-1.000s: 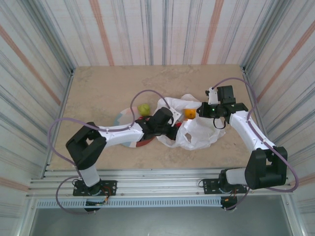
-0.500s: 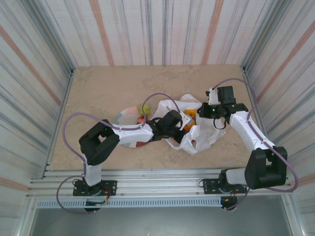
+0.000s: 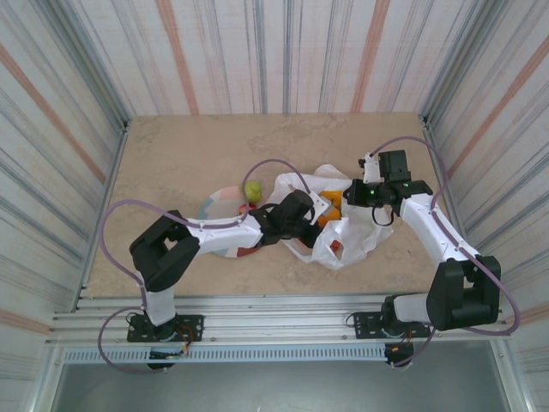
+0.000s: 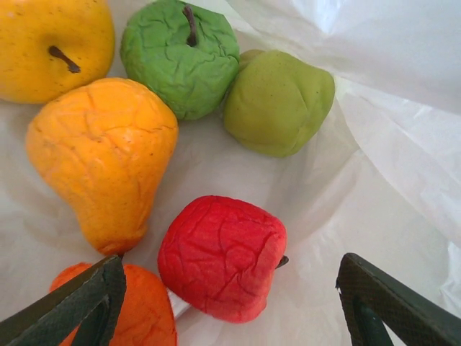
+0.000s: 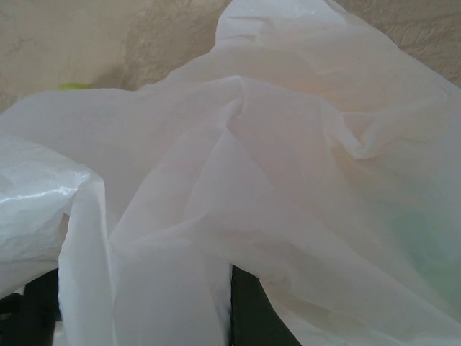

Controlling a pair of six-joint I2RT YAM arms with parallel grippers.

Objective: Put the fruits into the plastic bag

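Note:
My left gripper (image 4: 232,301) is inside the plastic bag (image 4: 374,144), open, its dark fingers (image 4: 86,303) wide apart. A red fruit (image 4: 222,256) lies loose on the bag floor between them. Beyond it rest an orange pear (image 4: 104,155), a yellow apple (image 4: 50,43), a dark green apple (image 4: 180,54), a light green fruit (image 4: 277,101) and an orange fruit (image 4: 144,313). From above, the left gripper (image 3: 307,216) reaches into the bag (image 3: 356,230). My right gripper (image 3: 352,196) is shut on the bag's upper edge, film (image 5: 252,180) draped over its finger (image 5: 248,310). One green fruit (image 3: 252,189) sits on the plate.
The pastel-and-maroon plate (image 3: 214,208) lies left of the bag, partly under my left arm. Striped walls close in the beige table (image 3: 171,154) on three sides. The left arm's cable loops above the plate.
My left gripper pushed further right into the bag and opened. The red fruit now lies loose on the bag floor. The bag's folds shifted; my right gripper held still.

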